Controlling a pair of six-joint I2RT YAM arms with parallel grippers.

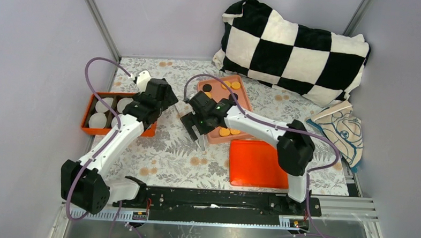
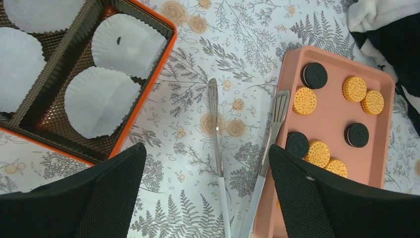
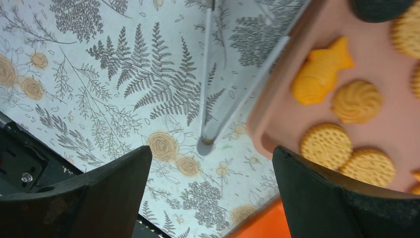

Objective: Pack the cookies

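Observation:
The cookies (image 1: pixel 225 132), golden-orange and black discs, lie on a pink tray (image 1: pixel 244 91) mid-table. In the left wrist view several orange and three black cookies (image 2: pixel 304 100) show on the tray (image 2: pixel 332 114). Metal tongs (image 2: pixel 218 129) lie on the cloth beside the tray's left edge. My left gripper (image 2: pixel 208 193) is open and empty, hovering above the tongs. My right gripper (image 3: pixel 210 193) is open and empty over the tongs' hinge end (image 3: pixel 213 99), by the tray's near corner (image 3: pixel 287 114), where a fish-shaped cookie (image 3: pixel 319 72) and round ones lie.
An orange box (image 1: pixel 90 129) with white paper liners (image 2: pixel 101 101) stands at the left. An orange lid (image 1: pixel 257 163) lies in front of the tray. A checkered pillow (image 1: pixel 294 47) and a cloth bag (image 1: pixel 342 130) sit at the back right.

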